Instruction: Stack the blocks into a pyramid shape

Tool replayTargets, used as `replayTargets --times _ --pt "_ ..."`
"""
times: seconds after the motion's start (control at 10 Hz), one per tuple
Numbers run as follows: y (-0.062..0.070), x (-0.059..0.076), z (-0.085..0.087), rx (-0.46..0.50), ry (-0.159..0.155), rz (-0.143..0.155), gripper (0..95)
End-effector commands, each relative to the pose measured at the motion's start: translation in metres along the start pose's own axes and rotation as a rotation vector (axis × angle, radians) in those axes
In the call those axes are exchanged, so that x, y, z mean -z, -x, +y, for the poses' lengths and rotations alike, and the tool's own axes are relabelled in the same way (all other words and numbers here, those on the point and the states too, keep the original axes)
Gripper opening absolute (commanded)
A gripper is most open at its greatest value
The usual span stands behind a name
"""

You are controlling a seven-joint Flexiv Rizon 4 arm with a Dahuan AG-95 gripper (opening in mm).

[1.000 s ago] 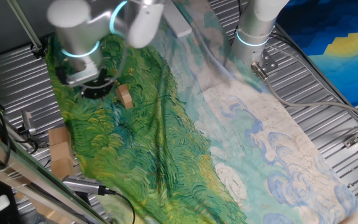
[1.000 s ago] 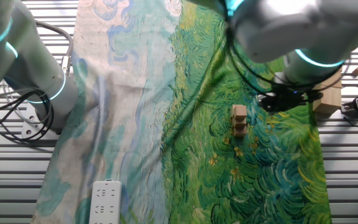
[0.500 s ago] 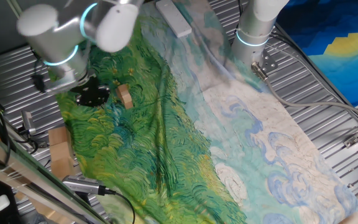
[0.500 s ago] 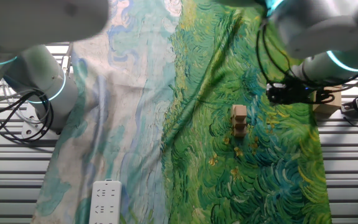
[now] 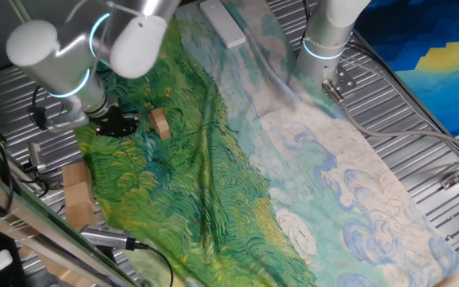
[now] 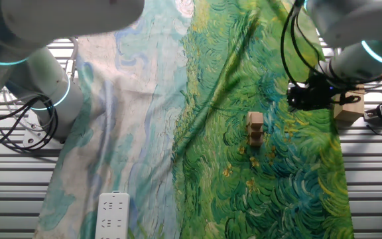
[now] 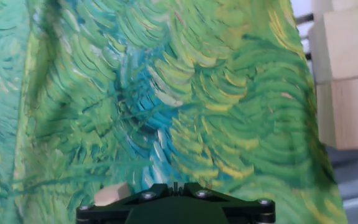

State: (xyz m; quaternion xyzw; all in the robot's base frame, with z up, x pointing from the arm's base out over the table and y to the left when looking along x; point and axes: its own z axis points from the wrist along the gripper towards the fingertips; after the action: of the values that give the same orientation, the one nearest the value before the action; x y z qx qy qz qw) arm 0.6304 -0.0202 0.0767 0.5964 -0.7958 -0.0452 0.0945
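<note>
A short upright stack of light-brown wooden blocks (image 5: 160, 123) stands on the green painted cloth; it also shows in the other fixed view (image 6: 254, 128). My black gripper (image 5: 118, 123) hangs low over the cloth beside the stack, toward the table's edge, apart from it (image 6: 308, 98). In the hand view the gripper (image 7: 174, 186) looks shut with nothing between the jaws. One pale block (image 7: 112, 194) peeks out at the bottom left, partly hidden by the gripper body. Other, larger blocks are in view at the right edge.
Larger tan wooden pieces (image 6: 347, 106) lie at the cloth's edge next to the gripper, seen at the right in the hand view (image 7: 347, 74). A second robot's base (image 5: 325, 36) and a white power strip (image 6: 113, 212) stand farther off. Ribbed metal surrounds the cloth.
My gripper has turned a little but hardly moved from its place beside the block stack. The stack has not moved.
</note>
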Motion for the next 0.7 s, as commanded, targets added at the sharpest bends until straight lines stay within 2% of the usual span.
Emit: replayTargets --times 0.1,0.3,0.5,0.7 --pt "-0.0061 0.0021 0.0010 0.155 -0.384 0.198 0.0" --pt "-0.0061 0.0021 0.0010 0.143 -0.383 0.169 0.0" --pt "-0.0062 0.0022 0.0010 0.145 -0.381 0.160 0.0" --pt "-0.0069 0.0025 0.0011 0.146 -0.376 0.138 0.0"
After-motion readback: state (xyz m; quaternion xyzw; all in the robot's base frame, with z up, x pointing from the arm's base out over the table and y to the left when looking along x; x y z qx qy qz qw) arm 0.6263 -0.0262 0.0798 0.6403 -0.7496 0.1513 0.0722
